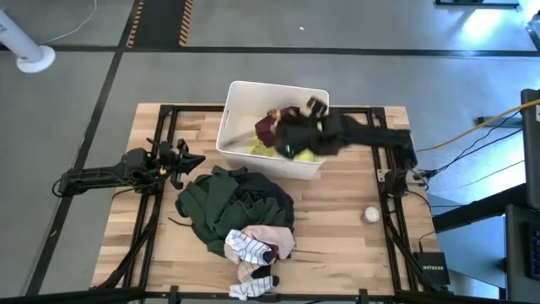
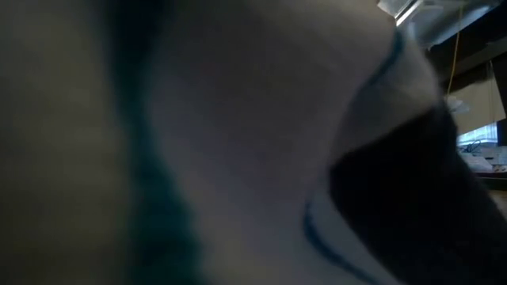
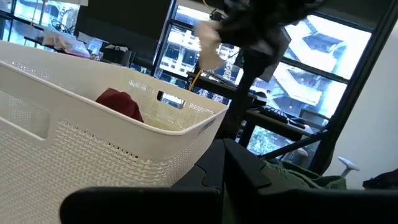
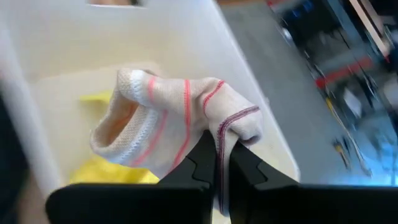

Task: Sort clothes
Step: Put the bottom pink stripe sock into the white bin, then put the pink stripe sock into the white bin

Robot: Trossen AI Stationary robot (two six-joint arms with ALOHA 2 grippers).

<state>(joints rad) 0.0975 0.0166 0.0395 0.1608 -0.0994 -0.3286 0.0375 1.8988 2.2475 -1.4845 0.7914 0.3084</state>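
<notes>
Right jaws — pinching sock [image 4: 174,134] over bin [image 4: 37,74]

Your right gripper [image 1: 291,139] sits over the white bin [image 1: 245,93], crowding its 3 o'clock half. The clothes pile [image 1: 240,207] blocks table centre through 6 o'clock. Bare wood lies at 4 o'clock, around the small white ball [image 1: 371,214], and at 7 o'clock.

Light wooden-plank worktop [image 1: 337,224] with black metal frame rails. Resting on it: a white rectangular perforated plastic bin [image 1: 253,156] at the far centre; a heap of dark green, black, pale pink and white-grey striped fabric garments [image 1: 240,219] at the near centre; a small white ball [image 1: 371,214] toward the right.
</notes>
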